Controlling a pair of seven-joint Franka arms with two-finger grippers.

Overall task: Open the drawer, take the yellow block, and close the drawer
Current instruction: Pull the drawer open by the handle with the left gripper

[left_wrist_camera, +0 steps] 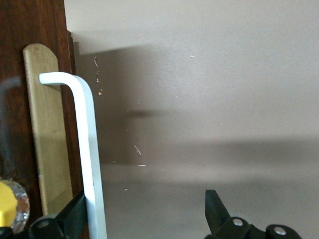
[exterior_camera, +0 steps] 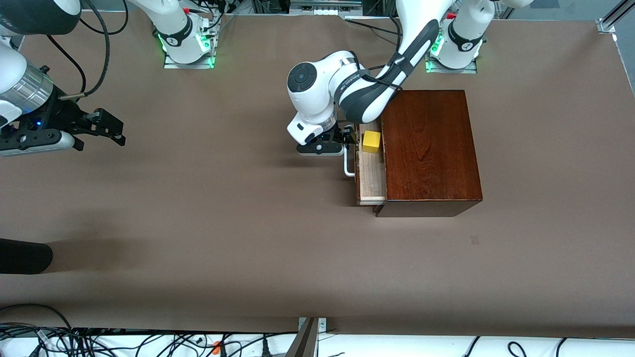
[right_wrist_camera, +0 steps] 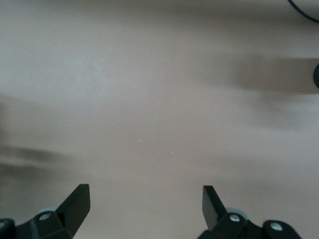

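The dark reddish-brown wooden box (exterior_camera: 429, 148) stands toward the left arm's end of the table. Its drawer (exterior_camera: 371, 178) is pulled partly out, showing the pale tray. The yellow block (exterior_camera: 371, 142) sits in the tray at the end farther from the front camera. My left gripper (exterior_camera: 342, 142) is low in front of the drawer, open, with the white handle (exterior_camera: 349, 167) between its fingers. In the left wrist view the handle (left_wrist_camera: 89, 149) stands right against one finger (left_wrist_camera: 75, 216), and the left gripper (left_wrist_camera: 145, 211) holds nothing. My right gripper (exterior_camera: 115, 132) waits open and empty over the table's right-arm end; the right wrist view (right_wrist_camera: 144, 201) shows mostly bare table.
A black object (exterior_camera: 25, 256) lies at the table's edge at the right arm's end, nearer the front camera. Cables (exterior_camera: 99, 342) run along the near edge below the table.
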